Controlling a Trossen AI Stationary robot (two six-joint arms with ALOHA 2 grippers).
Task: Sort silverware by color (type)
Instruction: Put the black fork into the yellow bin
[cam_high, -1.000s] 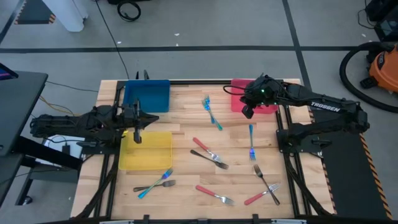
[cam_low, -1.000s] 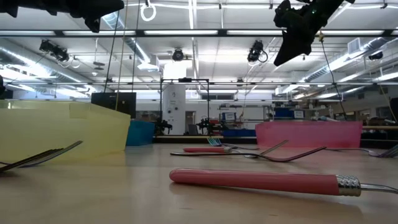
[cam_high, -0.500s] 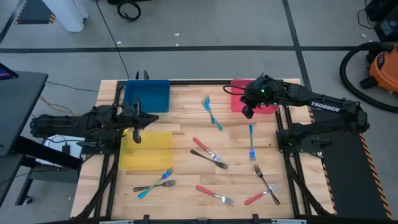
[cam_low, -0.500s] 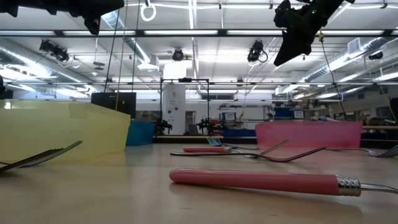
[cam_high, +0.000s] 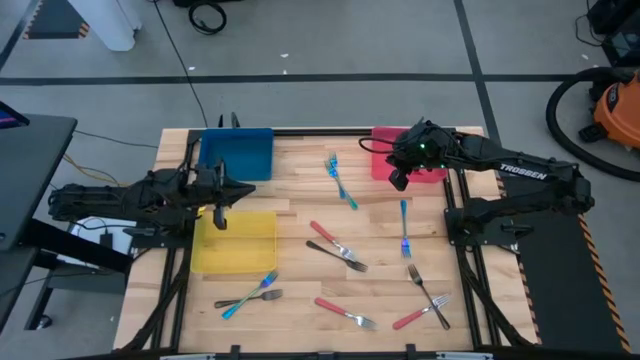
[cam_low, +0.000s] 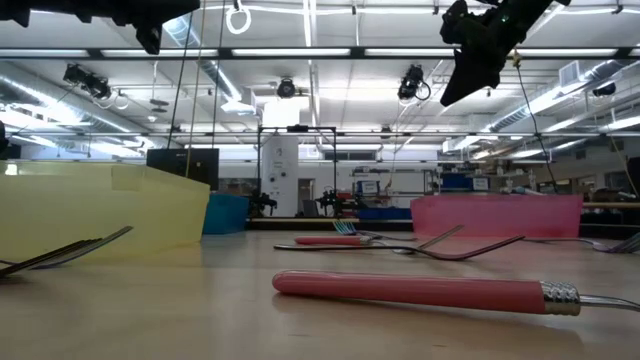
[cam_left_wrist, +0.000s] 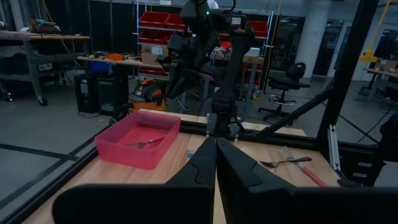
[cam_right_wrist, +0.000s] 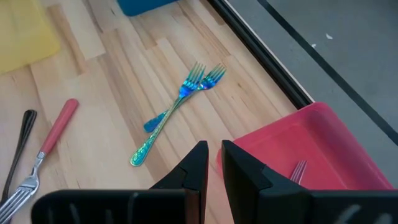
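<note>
Across the pale wooden plank tabletop (cam_high: 300, 215), framed by black rails: three shallow plastic trays, blue (cam_high: 236, 153) at the far left, yellow (cam_high: 236, 243) nearer on the left, red (cam_high: 385, 160) at the far right. On the right arm's dark casing (cam_high: 525, 172), white lettering legible as "TROSSEN"; no other readable writing. Left hand (cam_high: 219, 206) parked over the gap between the blue and yellow trays, fingers pressed together, empty. Right hand (cam_high: 397, 180) hovering just inside the red tray's near edge, narrow fingers (cam_right_wrist: 196, 165) nearly together with only a slim gap, nothing pinched. Already lying in the red tray: one fork (cam_right_wrist: 297, 171), handle hidden in that view. Loose on the wood: a crossed pair of iridescent blue forks (cam_high: 341, 181) near the top centre, a single blue fork (cam_high: 404, 227) right of centre, a red-handled fork beside a black-handled one (cam_high: 335, 247) in the middle, a red and black crossed pair (cam_high: 425, 303) at the lower right, a red-handled fork (cam_high: 345, 313) low centre, a blue and dark pair (cam_high: 250, 293) below the yellow tray. Likely light, rigid, smooth and flat-lying, so prone to skidding or pivoting; best pinched across the thin handle near mid-length, well clear of any crossing neighbour.
</note>
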